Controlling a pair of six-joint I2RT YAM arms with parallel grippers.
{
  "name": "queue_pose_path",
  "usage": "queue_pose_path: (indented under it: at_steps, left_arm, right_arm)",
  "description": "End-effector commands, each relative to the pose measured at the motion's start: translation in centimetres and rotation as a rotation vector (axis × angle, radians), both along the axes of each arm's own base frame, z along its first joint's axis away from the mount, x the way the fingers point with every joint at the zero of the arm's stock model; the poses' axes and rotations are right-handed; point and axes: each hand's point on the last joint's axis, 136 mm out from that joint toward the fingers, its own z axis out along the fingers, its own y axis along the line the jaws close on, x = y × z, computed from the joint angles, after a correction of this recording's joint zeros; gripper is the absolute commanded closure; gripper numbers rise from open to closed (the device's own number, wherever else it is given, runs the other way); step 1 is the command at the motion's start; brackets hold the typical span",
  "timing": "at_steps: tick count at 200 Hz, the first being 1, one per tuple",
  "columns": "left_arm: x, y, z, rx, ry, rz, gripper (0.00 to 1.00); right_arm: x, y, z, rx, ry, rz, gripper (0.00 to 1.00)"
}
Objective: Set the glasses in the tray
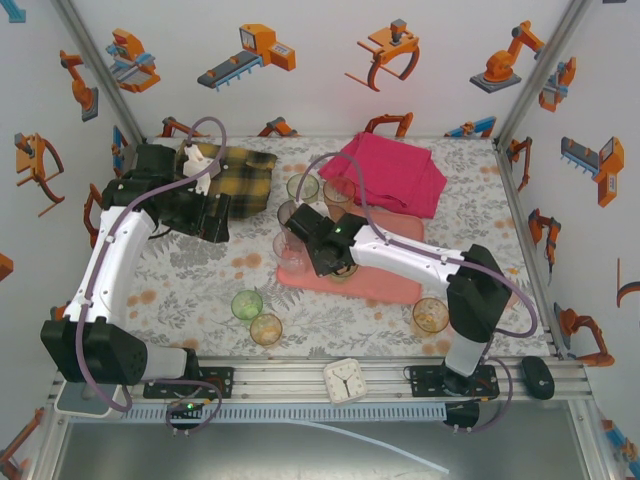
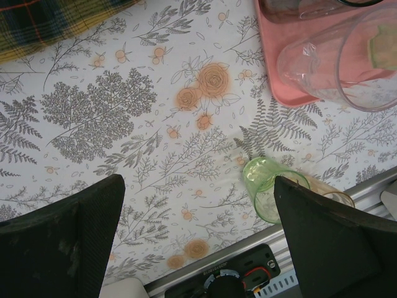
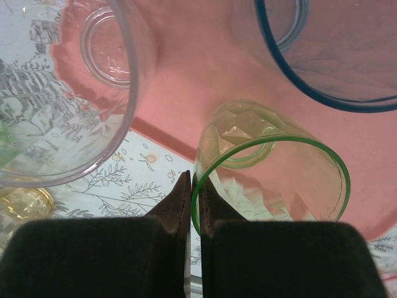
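One green tumbler (image 3: 273,167) rim-pinched in right pincer (image 3: 193,186) at tray (image 3: 186,81) edge; may slip onto neighbouring glasses (image 3: 322,56). Left pincer (image 2: 198,186) wide.

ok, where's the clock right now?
Top view: the clock lies on the near rail, about centre, between the left arm base and right arm base; the nearest glass is the amber glass, up-left.

White walls (image 1: 320,100), orange robot stickers (image 1: 250,55), floral tablecloth (image 1: 185,275), aluminium frame (image 1: 543,68)
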Motion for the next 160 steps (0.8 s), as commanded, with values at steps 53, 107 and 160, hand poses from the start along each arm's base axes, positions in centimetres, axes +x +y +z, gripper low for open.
queue_pose_path:
  at_steps: [53,107,160]
  left_arm:
    - [0.1,0.0,0.8,-0.014,-0.010,0.007,0.02]
    - [0.1,0.0,0.9,-0.015,-0.014,0.006,0.02]
    - [0.2,-0.1,0.8,-0.018,-0.010,0.005,0.02]
  right_arm:
    - [0.6,2.2,-0.3,0.053,0.001,0.006,0.93]
    - [0.5,2.9,-0.7,0.059,0.019,0.017,0.92]
    - [0.4,3.1,-1.0,0.056,0.030,0.023,0.90]
